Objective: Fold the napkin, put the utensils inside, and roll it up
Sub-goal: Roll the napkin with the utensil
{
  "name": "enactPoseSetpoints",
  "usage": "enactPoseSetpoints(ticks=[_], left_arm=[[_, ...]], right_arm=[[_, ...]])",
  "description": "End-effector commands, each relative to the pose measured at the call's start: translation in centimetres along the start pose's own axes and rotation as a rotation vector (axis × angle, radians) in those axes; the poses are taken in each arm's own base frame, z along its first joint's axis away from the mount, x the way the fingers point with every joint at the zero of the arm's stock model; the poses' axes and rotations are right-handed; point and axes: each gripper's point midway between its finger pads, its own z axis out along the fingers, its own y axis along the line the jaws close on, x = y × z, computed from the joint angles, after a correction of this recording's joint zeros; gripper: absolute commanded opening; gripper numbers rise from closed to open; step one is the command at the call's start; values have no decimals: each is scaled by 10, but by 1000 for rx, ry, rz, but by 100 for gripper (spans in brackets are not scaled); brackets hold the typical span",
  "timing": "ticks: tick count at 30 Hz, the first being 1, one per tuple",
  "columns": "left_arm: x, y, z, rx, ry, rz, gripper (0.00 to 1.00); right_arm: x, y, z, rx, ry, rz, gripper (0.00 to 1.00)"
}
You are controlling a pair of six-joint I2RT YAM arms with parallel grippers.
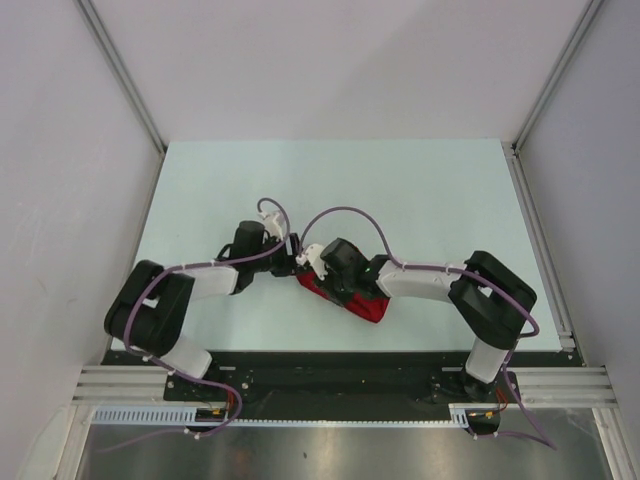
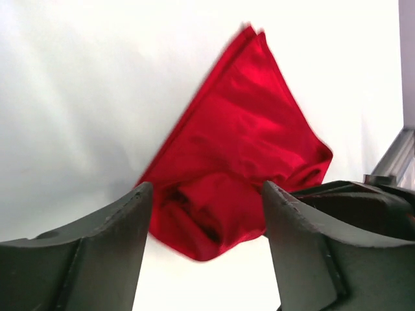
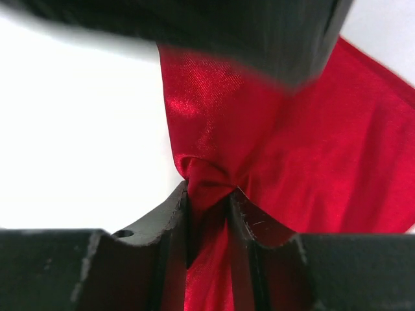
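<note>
- Right wrist view: the right hand (image 3: 209, 194) is pinching a bunched ridge of the red napkin (image 3: 311, 162), its jaws nearly pressed together on the cloth.
- The pinch takes only a small gather of thin, glossy fabric. In my judgement a pull could slide the cloth free, or drag one layer and open the fold.
- Left wrist view: the left hand (image 2: 206, 188) is spread, its fingers either side of the napkin's rumpled near end and gripping nothing. Whether they touch the cloth I cannot tell.
- The utensils show in no view. If they lie inside the cloth, lifting the pinched end could tip them out of an open side.
- The two hands sit very close together, so a move by either one risks a knock against the other.
- Top view: the napkin lies folded and slanted near the middle of the surface (image 1: 400, 190), partly under the right forearm.
- Both arms reach inward from their bases with elbows pushed outward, and their wrists meet over the napkin's left end.
</note>
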Motion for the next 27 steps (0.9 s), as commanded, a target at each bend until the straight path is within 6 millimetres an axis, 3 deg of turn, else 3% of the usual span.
enactPoseSetpoints(ticks=[1, 7, 9, 15, 19, 27], left_arm=[[-29, 7, -25, -74, -130, 45, 75], [-30, 0, -46, -56, -221, 116, 76], [-19, -2, -47, -24, -200, 128, 76], [11, -15, -49, 98, -169, 131, 74], [20, -22, -46, 119, -159, 155, 72], [26, -13, -35, 100, -128, 138, 67]], right_arm=[[3, 36, -8, -276, 41, 78, 21], [-11, 43, -17, -453, 18, 173, 19], [-22, 41, -22, -529, -4, 222, 19], [-25, 34, -16, -683, 29, 333, 18], [-26, 29, -8, -756, 43, 386, 18], [-22, 24, 4, -831, 60, 450, 17]])
